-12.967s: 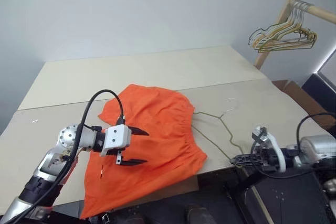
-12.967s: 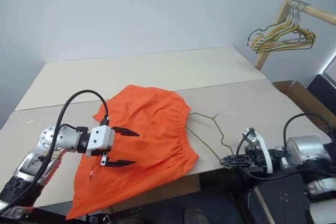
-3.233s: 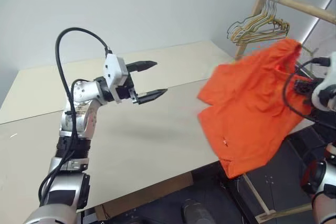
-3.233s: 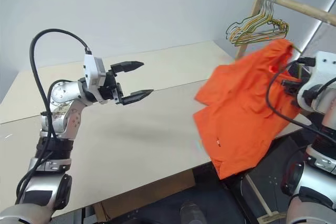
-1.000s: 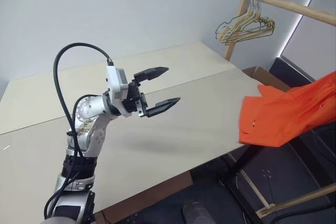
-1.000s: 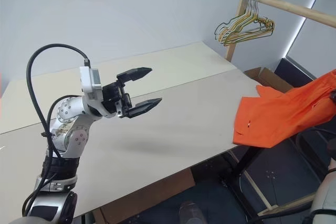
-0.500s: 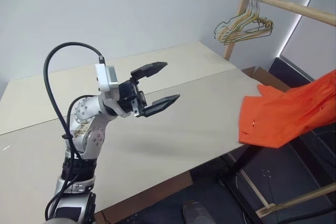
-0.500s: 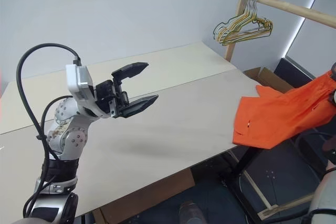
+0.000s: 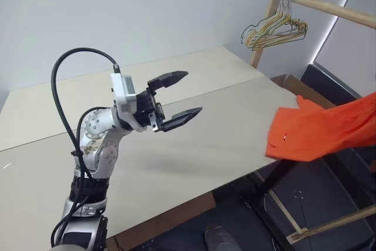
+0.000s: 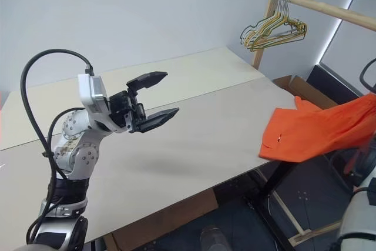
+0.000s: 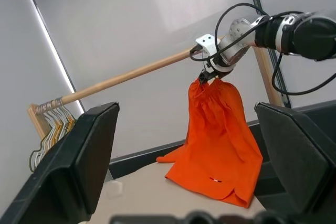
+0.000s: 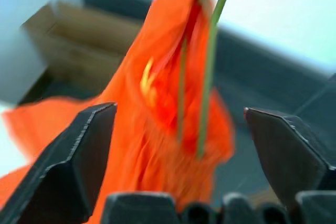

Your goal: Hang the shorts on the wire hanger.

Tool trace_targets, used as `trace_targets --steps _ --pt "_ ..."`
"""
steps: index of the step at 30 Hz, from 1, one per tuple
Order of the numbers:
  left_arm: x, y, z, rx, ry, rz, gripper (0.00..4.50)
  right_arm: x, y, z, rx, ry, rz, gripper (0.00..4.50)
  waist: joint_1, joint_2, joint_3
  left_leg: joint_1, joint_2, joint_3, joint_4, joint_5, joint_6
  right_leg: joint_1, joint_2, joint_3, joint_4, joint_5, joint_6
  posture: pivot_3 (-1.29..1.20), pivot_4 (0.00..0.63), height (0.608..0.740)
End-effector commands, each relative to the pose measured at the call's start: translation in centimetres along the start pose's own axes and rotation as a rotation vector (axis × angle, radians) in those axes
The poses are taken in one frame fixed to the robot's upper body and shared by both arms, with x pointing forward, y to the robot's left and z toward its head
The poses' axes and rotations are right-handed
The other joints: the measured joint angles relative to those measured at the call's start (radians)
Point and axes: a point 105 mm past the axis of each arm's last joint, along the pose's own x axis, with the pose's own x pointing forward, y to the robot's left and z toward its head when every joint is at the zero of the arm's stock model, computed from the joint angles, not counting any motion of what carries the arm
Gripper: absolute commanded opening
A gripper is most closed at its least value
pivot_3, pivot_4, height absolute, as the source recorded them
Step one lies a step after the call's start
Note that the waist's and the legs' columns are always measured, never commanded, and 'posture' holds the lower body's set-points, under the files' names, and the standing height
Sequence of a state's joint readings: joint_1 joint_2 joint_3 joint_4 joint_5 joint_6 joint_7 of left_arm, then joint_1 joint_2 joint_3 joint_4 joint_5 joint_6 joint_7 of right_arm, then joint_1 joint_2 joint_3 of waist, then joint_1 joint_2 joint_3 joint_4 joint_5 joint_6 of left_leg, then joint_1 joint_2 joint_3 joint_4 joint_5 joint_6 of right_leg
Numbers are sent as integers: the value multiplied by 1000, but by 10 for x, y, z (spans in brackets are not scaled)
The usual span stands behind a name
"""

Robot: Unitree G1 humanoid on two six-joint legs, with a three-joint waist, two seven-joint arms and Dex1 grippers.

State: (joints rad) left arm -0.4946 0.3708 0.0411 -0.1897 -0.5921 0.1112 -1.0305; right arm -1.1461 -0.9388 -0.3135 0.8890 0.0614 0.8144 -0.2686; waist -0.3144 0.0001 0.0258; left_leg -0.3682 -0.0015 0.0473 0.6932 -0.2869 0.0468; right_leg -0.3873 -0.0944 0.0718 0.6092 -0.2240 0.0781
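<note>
Pale table (image 9: 194, 145) at front; shorts (image 11: 218, 145) seen hung on hanger (image 12: 210, 72) at rail (image 11: 126, 80), hem touching table. Right gripper (image 11: 206, 76) spread, nothing held; left gripper (image 9: 185, 95) splayed, empty. Next: right arm to be drawn clear w/o snagging.

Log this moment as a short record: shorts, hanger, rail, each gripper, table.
shorts: orange shorts hang below the rail, lower hem resting on the table's far corner
hanger: thin wire hanger threaded up through the shorts' bunched top
rail: wooden rail, with a bunch of spare hangers at its end
left gripper: left gripper open, holding nothing, raised above the table
right gripper: right gripper at the top of the shorts by the rail, fingers apart
table: beige table
</note>
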Motion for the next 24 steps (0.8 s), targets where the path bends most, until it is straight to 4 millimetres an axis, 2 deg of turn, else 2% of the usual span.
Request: trace_targets --steps 1,3,5,11,15,18,21,24 --pt "0 3 9 23 -36 8 4500 -20 -5 35 -104 -218 -124 4456 1 0 0 0 0 0 0 0 0 0 0 0 0 0 0 -260 0 740" --pt "-1 4 8 26 -33 13 4500 -31 2 45 -268 -366 -198 4456 2 0 0 0 0 0 1 0 0 -1 0 0 0 0 1 -260 0 740" --pt "-4 7 6 35 -10 34 4500 -41 18 54 -349 -527 -185 4456 2 0 0 0 0 0 1 0 0 -1 -1 0 0 0 1 -247 0 740" --pt "-25 24 -3 15 129 120 4500 -66 68 56 -411 -746 -24 4456 -3 0 0 1 0 0 1 0 0 -1 0 1 1 1 2 -215 0 740" --pt "-45 32 -6 27 218 199 4500 -80 108 41 -447 -787 168 4456 3 0 0 1 0 -1 1 0 0 -1 0 1 1 1 2 -170 0 740" --pt "-60 30 -5 9 266 241 4500 -92 134 27 -483 -801 313 4456 18 -1 0 1 0 -2 1 0 0 -1 -1 0 1 1 2 -137 0 740" --pt "-73 24 -7 16 316 275 4500 -106 155 14 -517 -823 460 4456 50 -1 1 1 0 -2 1 0 0 -1 -1 0 2 1 2 -75 0 740" --pt "-88 17 -11 17 367 330 4500 -124 179 -6 -517 -791 705 4456 91 -2 1 1 1 -2 1 0 0 -2 0 -1 2 2 1 -32 0 740"
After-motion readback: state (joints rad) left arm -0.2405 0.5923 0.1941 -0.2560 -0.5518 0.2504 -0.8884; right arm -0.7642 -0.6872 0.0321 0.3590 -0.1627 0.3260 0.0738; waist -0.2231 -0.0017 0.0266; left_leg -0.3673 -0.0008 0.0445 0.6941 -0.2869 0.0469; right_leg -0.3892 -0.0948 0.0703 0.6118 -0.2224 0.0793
